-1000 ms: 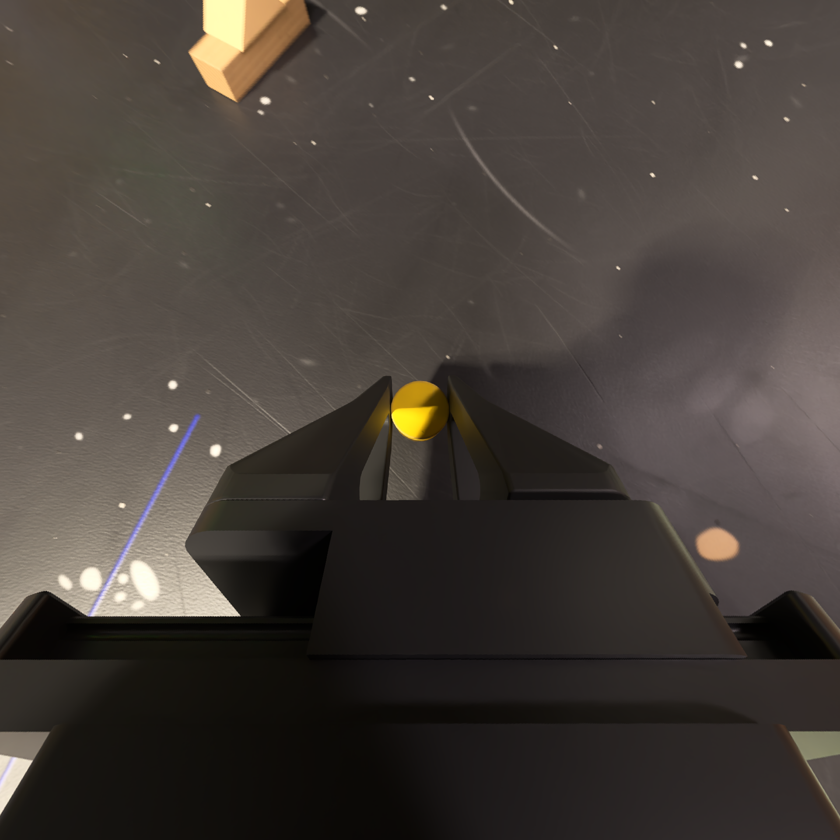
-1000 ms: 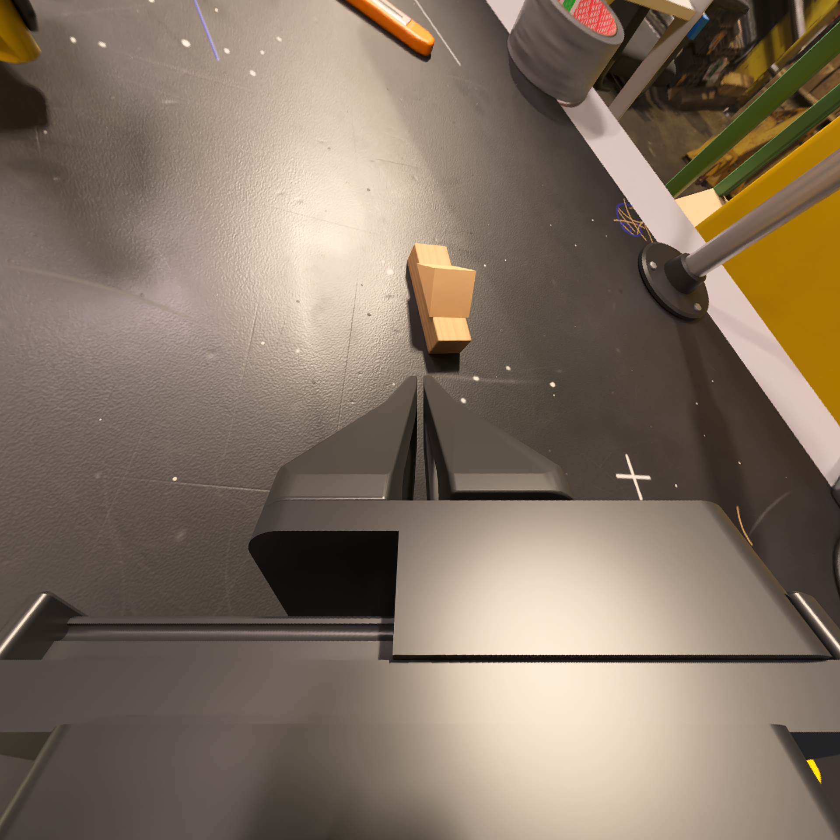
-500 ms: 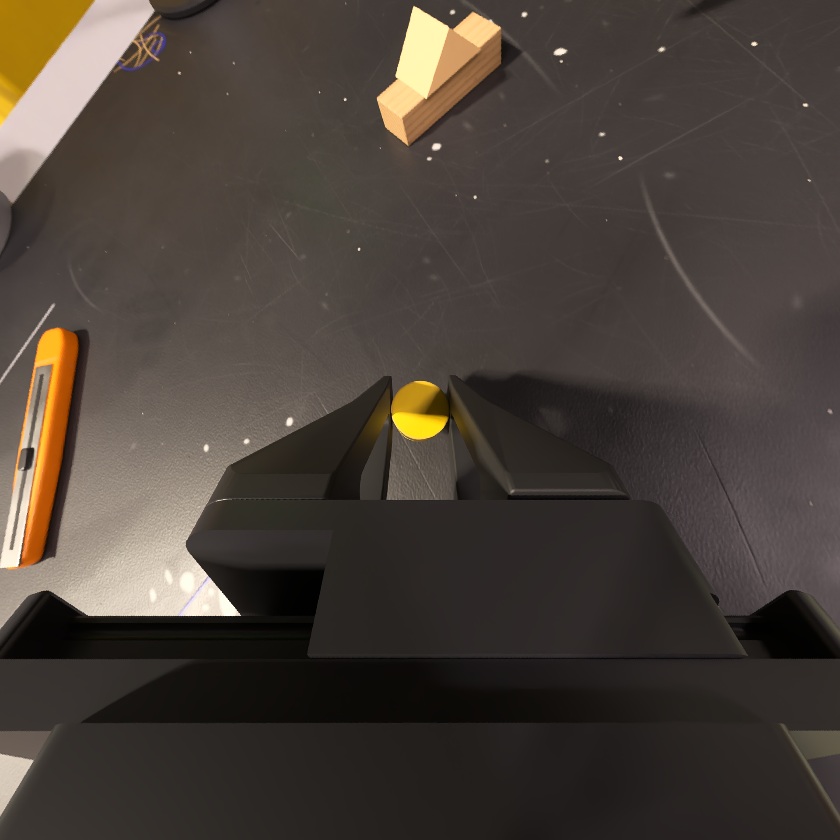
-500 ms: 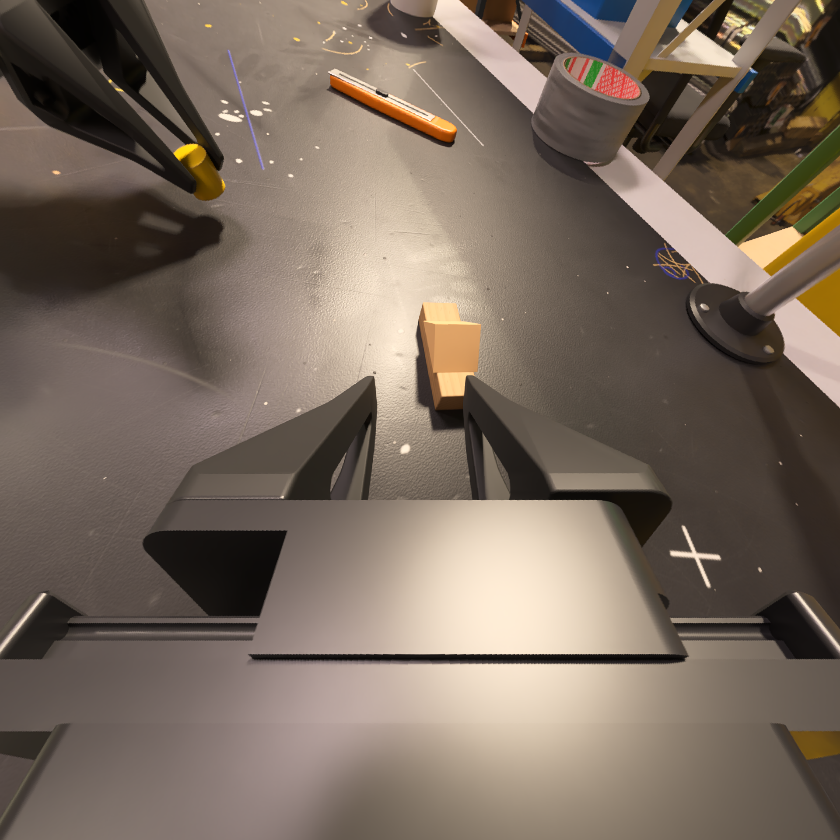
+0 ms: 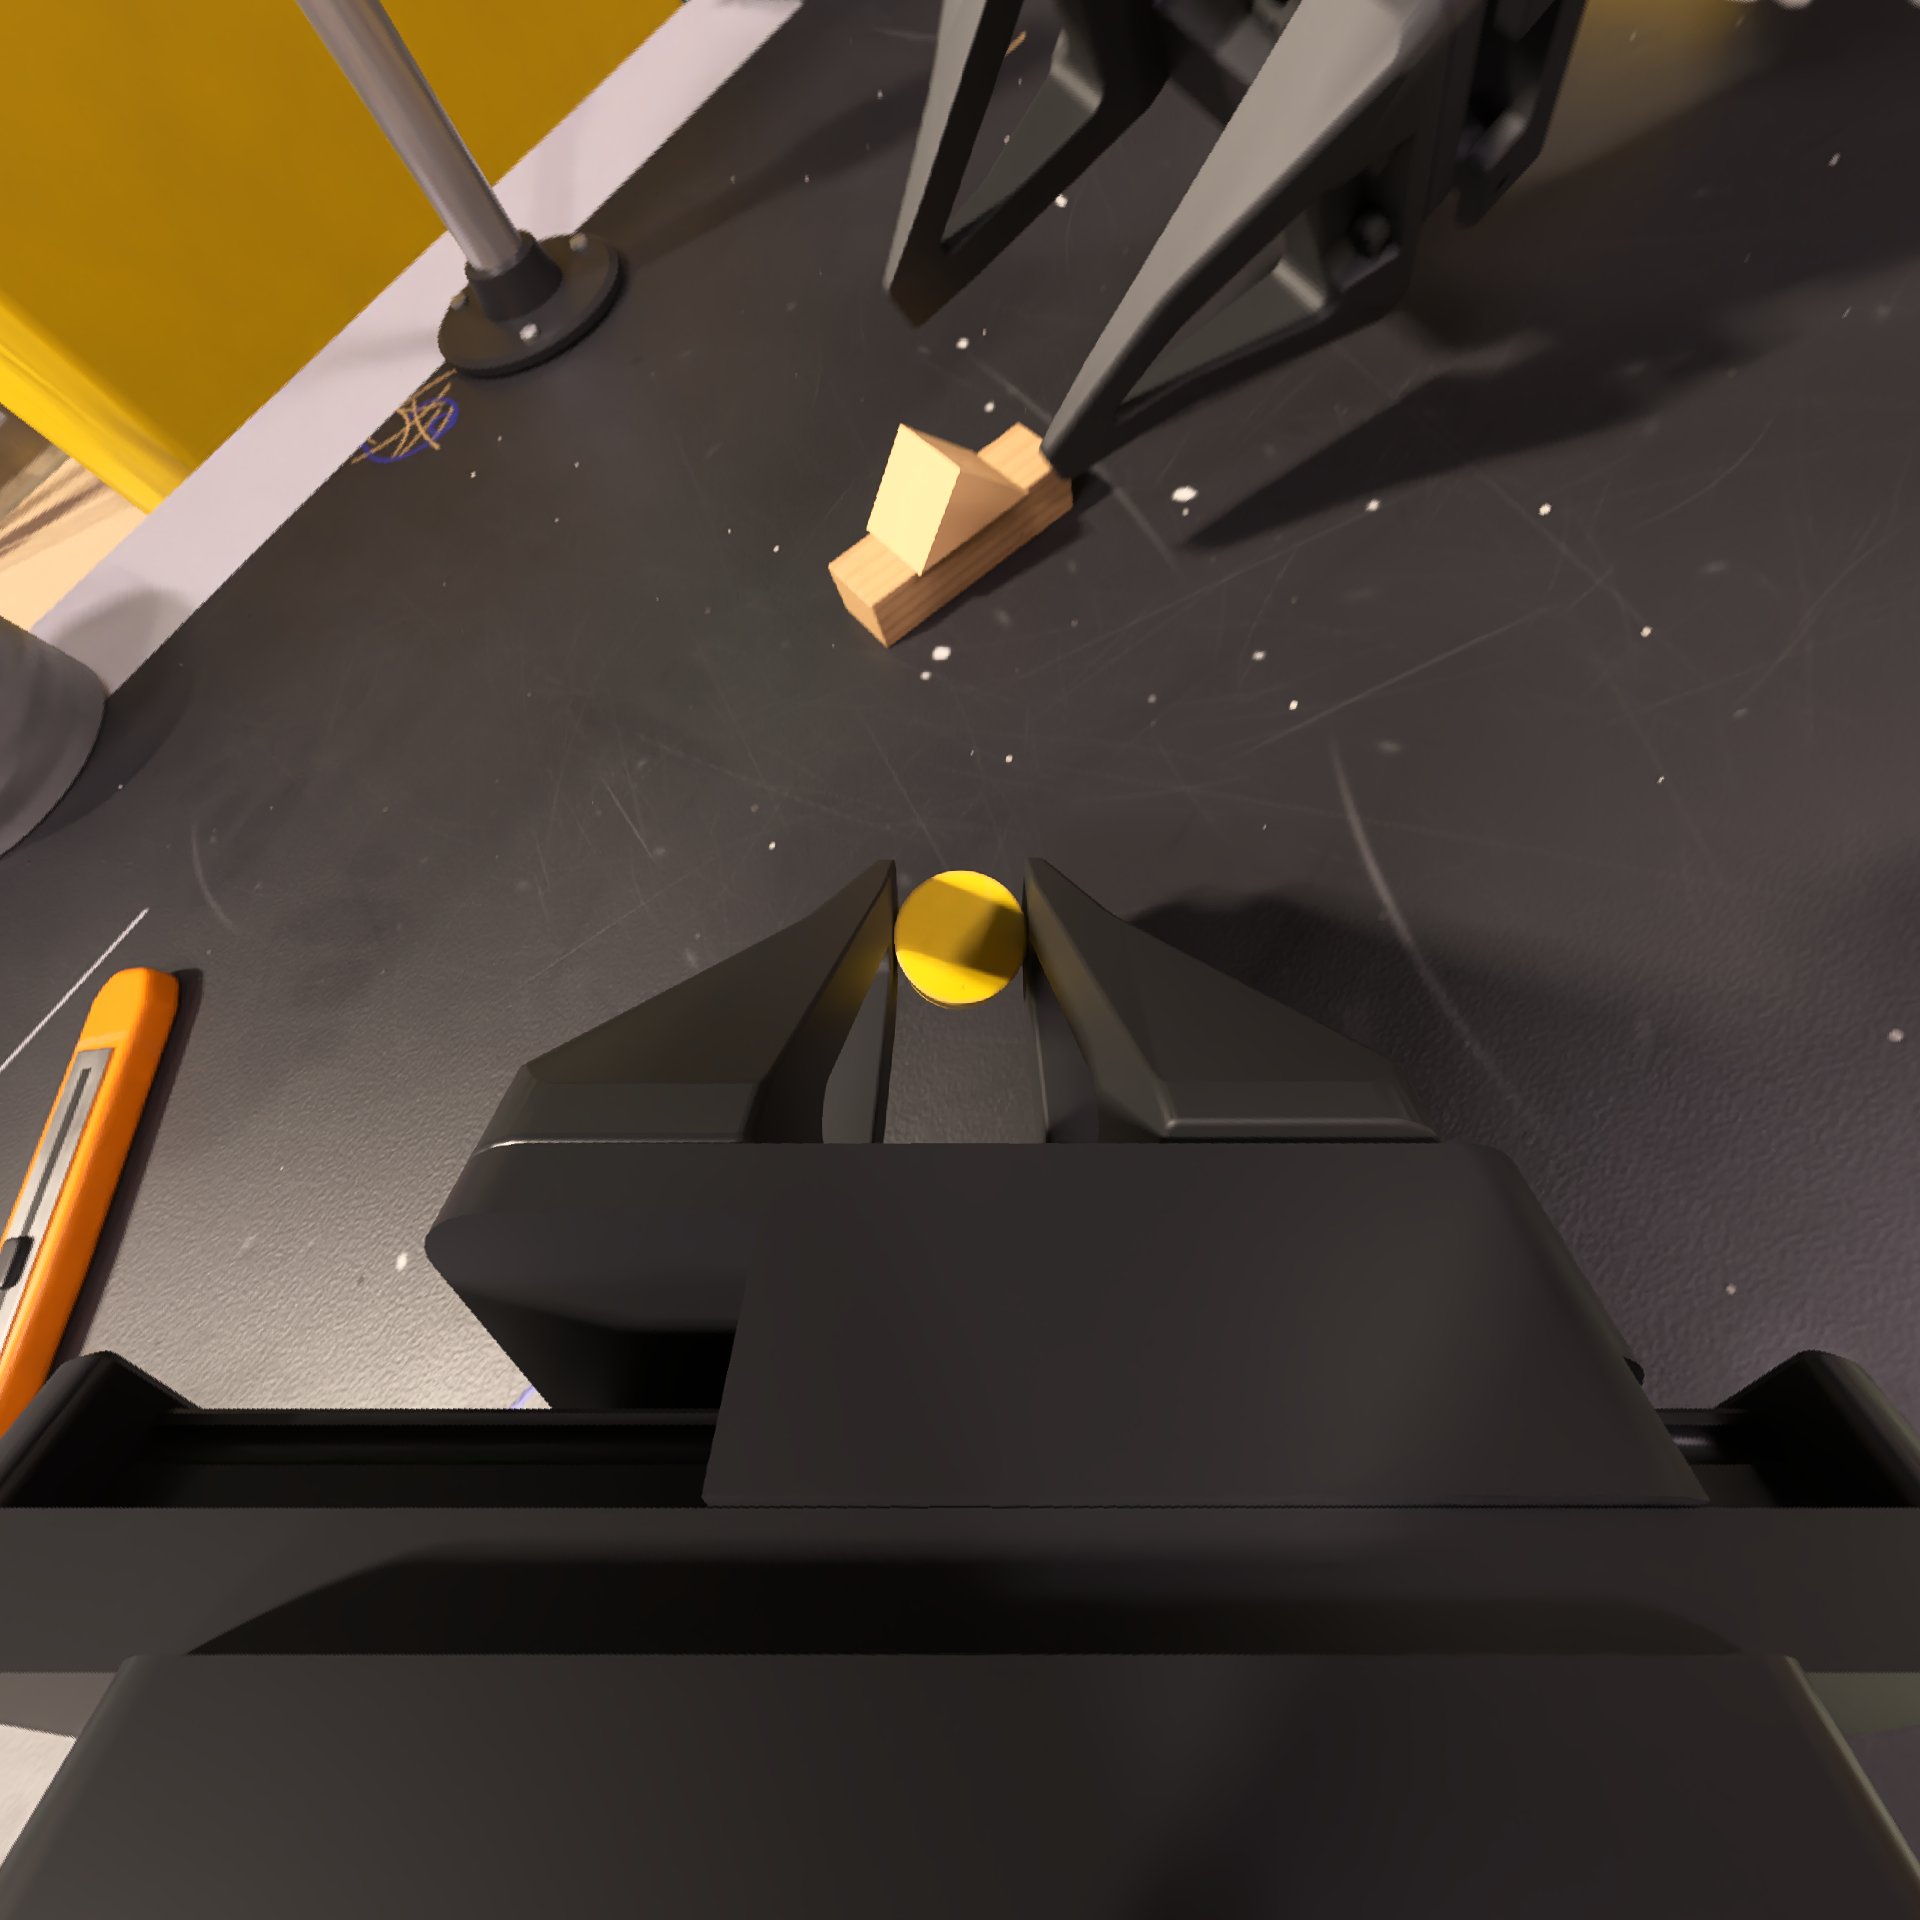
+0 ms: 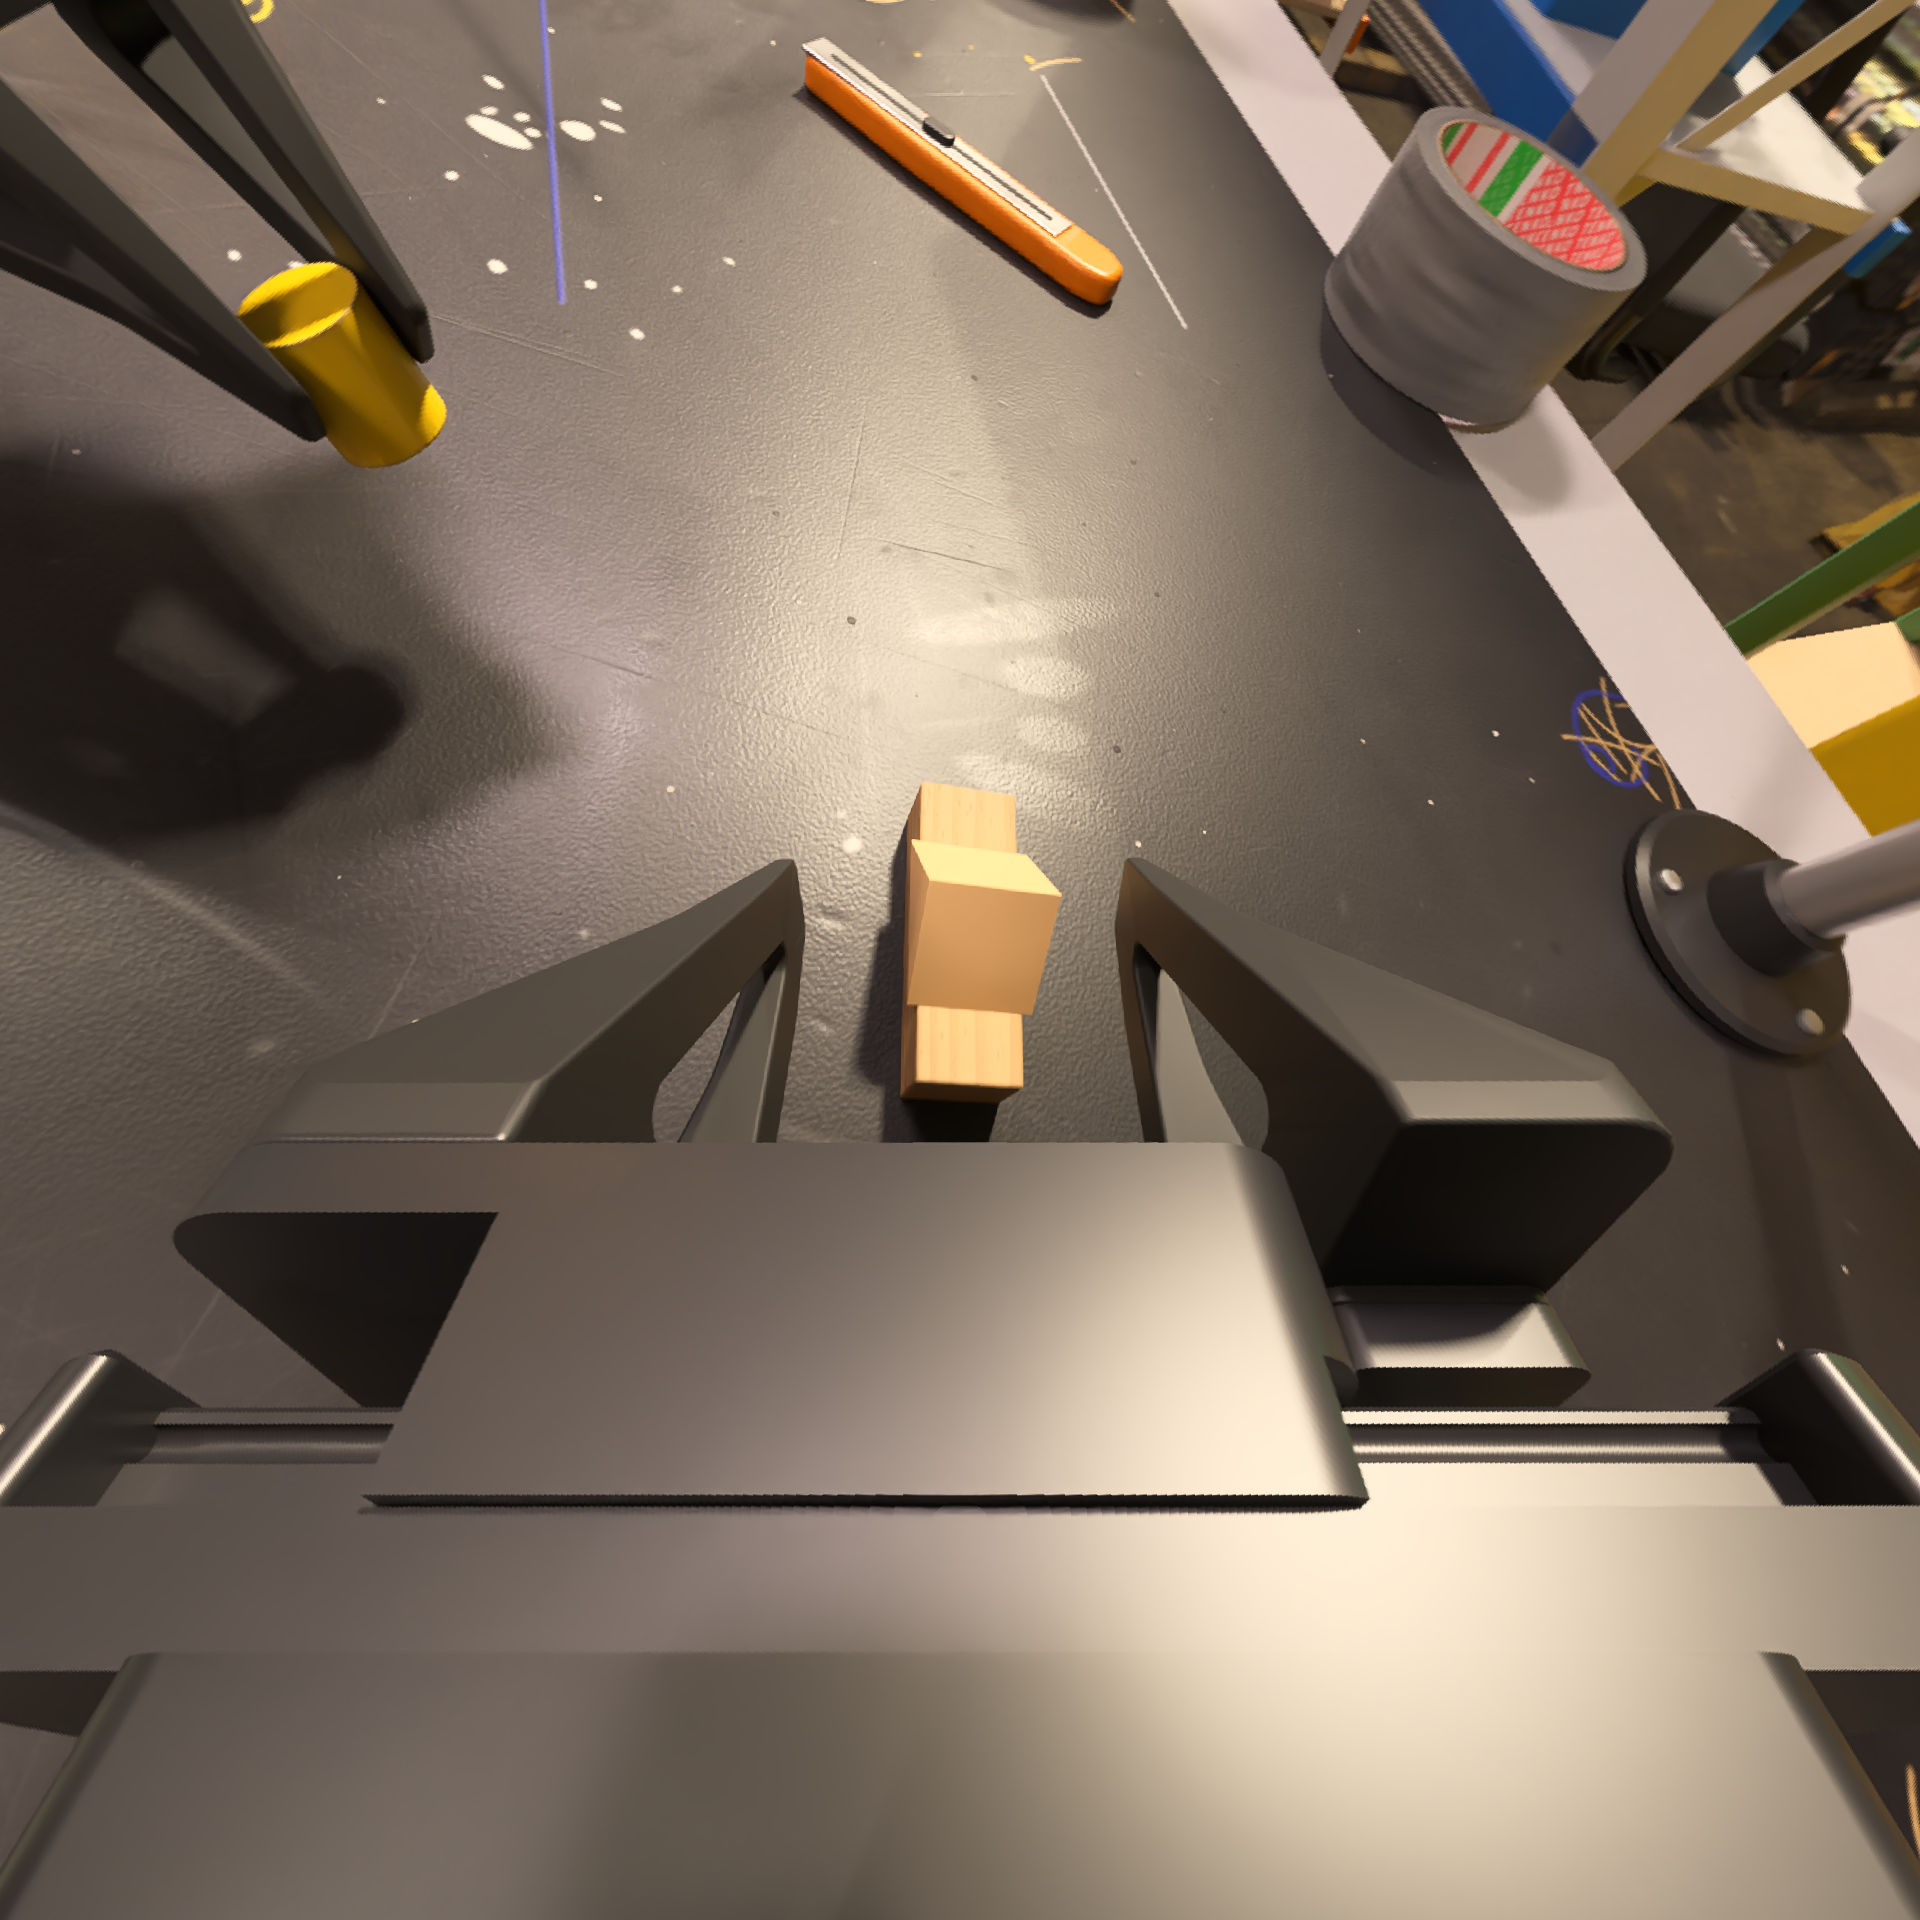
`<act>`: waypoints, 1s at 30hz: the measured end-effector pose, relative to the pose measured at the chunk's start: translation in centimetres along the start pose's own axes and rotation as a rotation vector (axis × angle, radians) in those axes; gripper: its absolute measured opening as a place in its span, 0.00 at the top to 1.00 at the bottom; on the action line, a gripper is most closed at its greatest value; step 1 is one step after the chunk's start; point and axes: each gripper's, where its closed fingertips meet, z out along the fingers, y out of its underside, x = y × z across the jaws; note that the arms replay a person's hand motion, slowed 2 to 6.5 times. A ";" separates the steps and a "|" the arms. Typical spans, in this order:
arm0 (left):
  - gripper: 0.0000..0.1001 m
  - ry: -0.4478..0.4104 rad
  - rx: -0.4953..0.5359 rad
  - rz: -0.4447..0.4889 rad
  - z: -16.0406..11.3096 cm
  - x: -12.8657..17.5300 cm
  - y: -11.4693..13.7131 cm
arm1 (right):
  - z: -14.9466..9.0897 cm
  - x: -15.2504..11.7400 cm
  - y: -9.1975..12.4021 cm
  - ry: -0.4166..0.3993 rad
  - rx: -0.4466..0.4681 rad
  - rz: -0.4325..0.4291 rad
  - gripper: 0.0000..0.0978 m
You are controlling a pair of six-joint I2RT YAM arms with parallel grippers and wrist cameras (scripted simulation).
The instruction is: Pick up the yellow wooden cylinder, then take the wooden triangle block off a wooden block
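Two risks: your right gripper (image 6: 961, 883), jaws spread, straddles the triangle block (image 6: 977, 930) atop the wooden block (image 6: 961, 1055); closing low drags both. Left gripper (image 5: 959, 883) clamps the yellow cylinder (image 5: 958, 938) aloft, at the fingertips only; it could slip.

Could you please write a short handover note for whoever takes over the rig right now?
Left pincer: shut on the yellow cylinder, held clear of the table.
Right pincer: open, straddling the triangle block, not yet gripping.
The triangle block sits on the wooden block.
Done: cylinder picked up.
Left: close on the triangle block and lift it off.
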 end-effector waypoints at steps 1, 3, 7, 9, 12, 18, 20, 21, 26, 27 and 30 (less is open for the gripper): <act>0.80 0.000 0.010 -0.007 0.1 0.1 -0.2 | 0.3 0.1 -0.1 -0.011 -0.002 0.001 0.46; 0.80 0.002 0.024 -0.023 0.2 0.2 -0.6 | 0.7 0.1 -0.2 -0.037 -0.002 0.007 0.45; 0.80 0.010 0.036 -0.063 0.4 0.5 -1.3 | 1.3 0.0 -0.3 -0.099 -0.005 0.038 0.43; 0.80 0.015 0.036 -0.081 0.4 0.6 -1.6 | 1.5 0.0 -0.3 -0.126 -0.012 0.057 0.42; 0.80 0.018 0.028 -0.107 0.5 0.9 -2.2 | 1.6 0.0 -0.2 -0.156 -0.028 0.082 0.41; 0.80 0.004 0.018 -0.152 0.7 1.1 -3.4 | 1.8 0.0 -0.2 -0.166 -0.032 0.098 0.40; 0.80 0.005 0.022 -0.156 0.7 1.3 -3.8 | 1.8 0.1 -0.1 -0.157 -0.028 0.097 0.41; 0.80 0.005 0.024 -0.155 0.8 1.4 -3.9 | 1.8 0.1 -0.1 -0.152 -0.029 0.097 0.41; 0.80 -0.005 0.014 -0.140 0.9 1.6 -4.0 | 1.9 0.4 0.3 -0.109 -0.053 0.087 0.42; 0.80 -0.008 0.009 -0.136 1.0 1.6 -3.9 | 1.9 0.4 0.4 -0.100 -0.060 0.082 0.42; 0.80 -0.013 -0.005 -0.132 1.2 1.6 -3.4 | 2.1 0.4 0.5 -0.074 -0.079 0.064 0.42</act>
